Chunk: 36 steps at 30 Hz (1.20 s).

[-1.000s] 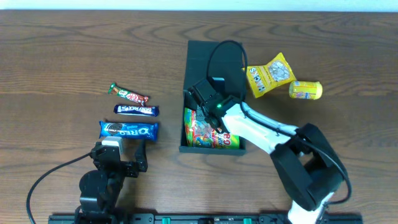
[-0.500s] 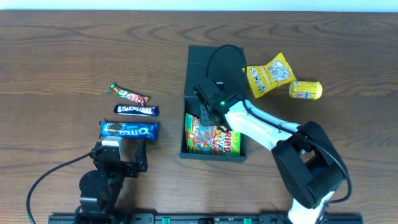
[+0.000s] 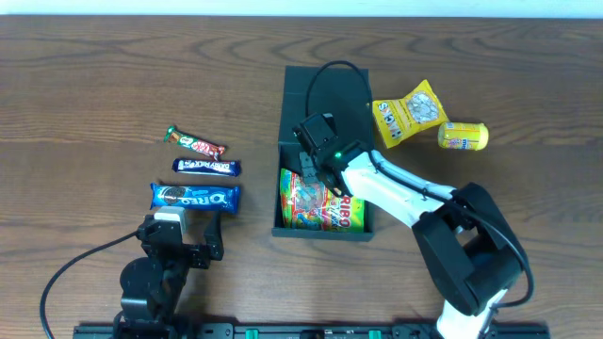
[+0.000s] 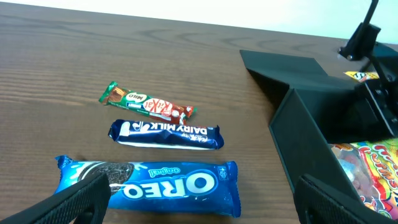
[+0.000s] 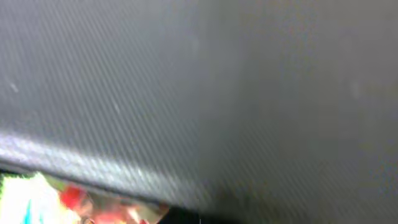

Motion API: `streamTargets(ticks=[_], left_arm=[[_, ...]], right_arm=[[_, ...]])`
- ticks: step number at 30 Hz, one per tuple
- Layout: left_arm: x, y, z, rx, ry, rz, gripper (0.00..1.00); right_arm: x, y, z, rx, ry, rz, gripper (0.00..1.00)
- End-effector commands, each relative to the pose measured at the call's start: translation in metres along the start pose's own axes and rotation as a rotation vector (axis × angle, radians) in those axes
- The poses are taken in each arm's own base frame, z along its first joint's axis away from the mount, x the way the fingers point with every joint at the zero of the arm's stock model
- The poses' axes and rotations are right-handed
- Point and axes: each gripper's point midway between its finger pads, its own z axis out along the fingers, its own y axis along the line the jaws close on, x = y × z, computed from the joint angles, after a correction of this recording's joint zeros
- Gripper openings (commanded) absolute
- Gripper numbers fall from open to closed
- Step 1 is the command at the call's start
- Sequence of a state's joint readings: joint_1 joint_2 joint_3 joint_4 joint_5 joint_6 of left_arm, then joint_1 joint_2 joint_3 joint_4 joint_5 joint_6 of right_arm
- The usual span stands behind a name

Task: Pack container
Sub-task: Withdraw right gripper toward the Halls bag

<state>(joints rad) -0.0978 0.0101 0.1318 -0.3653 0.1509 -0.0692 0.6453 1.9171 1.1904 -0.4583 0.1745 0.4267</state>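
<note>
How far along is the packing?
Done: the Haribo bag lies in the container. In hand: nothing that I can tell; the right hand hangs over that bag, and the left hand sits open by the Oreo. Left: Oreo, Dairy Milk, KitKat, yellow bag, yellow pack.

Dark teal container (image 3: pixel 320 94), lid flap open

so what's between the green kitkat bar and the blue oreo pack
A dark blue Dairy Milk bar lies between the green KitKat bar and blue Oreo pack, seen overhead.
</note>
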Motion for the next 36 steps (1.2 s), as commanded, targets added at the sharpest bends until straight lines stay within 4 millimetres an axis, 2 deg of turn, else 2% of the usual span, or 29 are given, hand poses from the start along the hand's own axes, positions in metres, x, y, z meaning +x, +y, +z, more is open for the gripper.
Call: streamTargets(ticks=[1, 4, 6, 7, 9, 10, 11, 12, 15, 16, 18, 21, 23, 27, 29, 31, 36], left_arm=[[0.009, 0.002, 0.003, -0.005, 0.021, 0.017, 0.95], [0.009, 0.002, 0.003, -0.005, 0.021, 0.017, 0.95], [0.009, 0.002, 0.003, -0.005, 0.021, 0.017, 0.95], [0.009, 0.002, 0.003, -0.005, 0.021, 0.017, 0.95], [0.009, 0.002, 0.003, -0.005, 0.021, 0.017, 0.95], [0.009, 0.002, 0.003, -0.005, 0.021, 0.017, 0.95], [0.009, 0.002, 0.003, -0.005, 0.021, 0.017, 0.95], [0.009, 0.002, 0.003, -0.005, 0.021, 0.017, 0.95], [0.009, 0.002, 0.003, -0.006, 0.021, 0.017, 0.95], [0.009, 0.002, 0.003, -0.005, 0.021, 0.016, 0.95], [0.01, -0.012, 0.002, 0.078, 0.031, -0.06, 0.95], [0.017, -0.06, -0.009, 0.352, 0.129, -0.341, 0.95], [0.013, -0.06, -0.009, 0.35, 0.118, -0.374, 0.95], [-0.022, -0.067, -0.012, 0.415, 0.029, -0.564, 0.95], [-0.043, -0.072, -0.018, 0.464, -0.054, -0.531, 0.95], [-0.057, -0.069, -0.02, 0.456, -0.116, -0.525, 0.95], [-0.055, -0.05, -0.012, 0.303, -0.059, -0.591, 0.96]], right_arm=[[-0.03, -0.002, -0.041, -0.024, -0.08, -0.008, 0.01], [-0.045, -0.006, -0.099, -0.058, -0.16, 0.007, 0.01], [-0.053, -0.013, -0.145, -0.088, -0.239, 0.021, 0.01], [-0.054, -0.019, -0.165, -0.096, -0.27, 0.03, 0.06], [-0.052, -0.034, -0.189, -0.095, -0.294, 0.053, 0.25], [-0.047, -0.043, -0.196, -0.084, -0.289, 0.065, 0.25], [-0.041, -0.053, -0.199, -0.067, -0.27, 0.077, 0.31], [-0.033, -0.064, -0.199, -0.044, -0.237, 0.09, 0.52], [-0.014, -0.081, -0.191, -0.02, -0.138, 0.117, 0.95], [-0.01, -0.086, -0.189, -0.017, -0.117, 0.128, 0.99], [-0.008, -0.092, -0.187, -0.025, -0.103, 0.152, 0.99], [-0.011, -0.097, -0.187, -0.031, -0.106, 0.177, 0.99], [-0.012, -0.096, -0.187, -0.043, -0.108, 0.179, 0.99], [-0.012, -0.095, -0.187, -0.049, -0.109, 0.179, 0.99], [-0.014, -0.095, -0.187, -0.051, -0.113, 0.18, 0.99], [-0.014, -0.095, -0.187, -0.051, -0.117, 0.18, 0.99], [-0.016, -0.094, -0.187, -0.053, -0.121, 0.18, 0.99]])
